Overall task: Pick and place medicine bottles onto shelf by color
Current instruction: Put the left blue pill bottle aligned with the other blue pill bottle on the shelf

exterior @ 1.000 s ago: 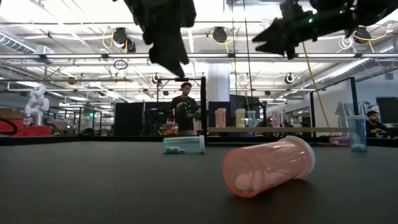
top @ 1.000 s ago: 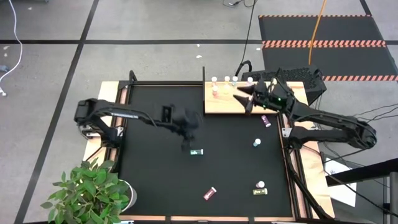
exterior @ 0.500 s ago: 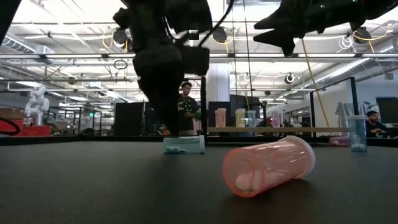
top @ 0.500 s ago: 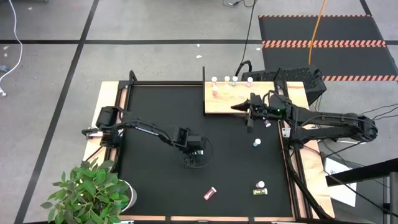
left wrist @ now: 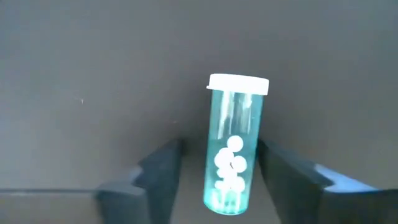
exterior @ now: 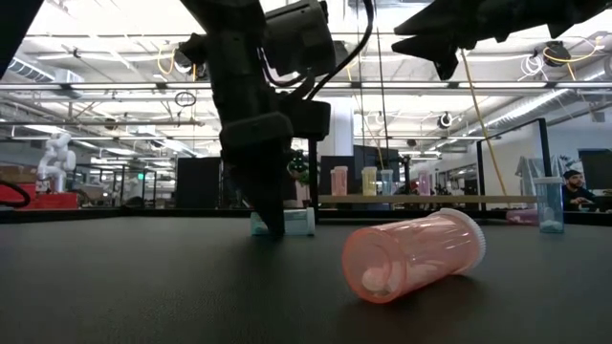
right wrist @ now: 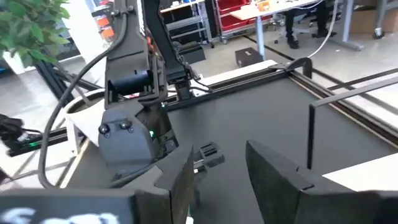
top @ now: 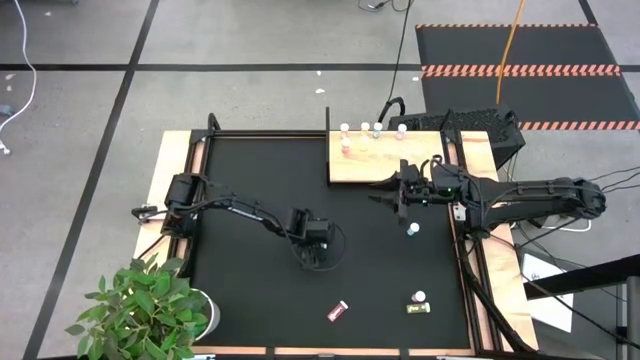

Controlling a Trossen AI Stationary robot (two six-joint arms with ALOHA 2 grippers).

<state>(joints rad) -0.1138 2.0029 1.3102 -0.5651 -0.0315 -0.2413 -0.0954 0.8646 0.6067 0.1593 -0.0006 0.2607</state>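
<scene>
Teal plastic shows in my left wrist view: the teal bottle (left wrist: 234, 149) lies on the black mat between my left jaws (top: 313, 248), parted either side and not yet gripping. My right jaws (top: 400, 196) hover empty and apart beside the shelf (top: 385, 165), where a few bottles stand along the far edge. Five others wait, scattered on the bench.

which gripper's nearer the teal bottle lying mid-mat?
Left. The left gripper is down on the mat with a finger on either side of the teal bottle. The right gripper hangs above the mat off by the shelf.
</scene>
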